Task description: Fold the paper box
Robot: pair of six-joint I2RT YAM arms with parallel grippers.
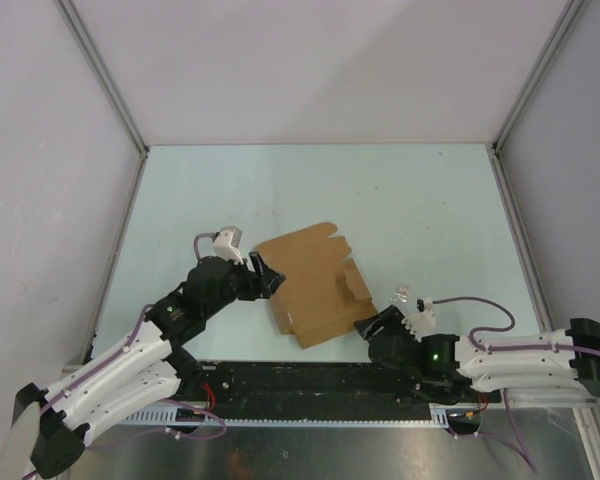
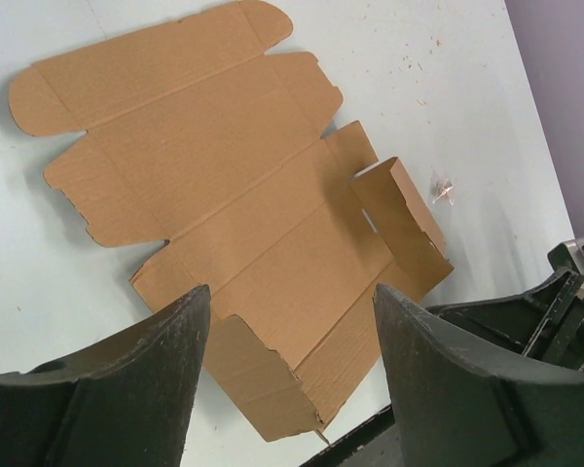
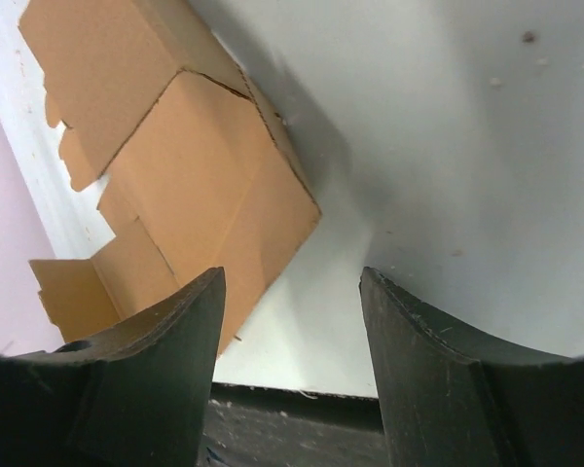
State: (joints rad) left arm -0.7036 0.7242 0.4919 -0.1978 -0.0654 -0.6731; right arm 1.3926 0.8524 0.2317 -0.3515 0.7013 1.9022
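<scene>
The paper box [image 1: 310, 285] is a brown die-cut cardboard sheet lying mostly flat near the table's front edge. In the left wrist view the paper box [image 2: 224, 185] shows its creases and tabs, with a small right flap [image 2: 399, 209] standing up and the near panel [image 2: 263, 379] bent slightly upward. My left gripper [image 1: 265, 275] is open at the sheet's left edge, and the left gripper [image 2: 292, 292] holds nothing. My right gripper [image 1: 368, 325] is open just off the sheet's near right corner. Seen from the right wrist, the right gripper [image 3: 290, 277] is empty, with the paper box [image 3: 175, 165] to its left.
A tiny clear plastic scrap [image 1: 404, 295] lies on the table right of the sheet, also seen as the scrap [image 2: 443, 190]. The black base rail [image 1: 310, 375] runs along the near edge. White walls and metal frame posts enclose the pale table [image 1: 380, 200].
</scene>
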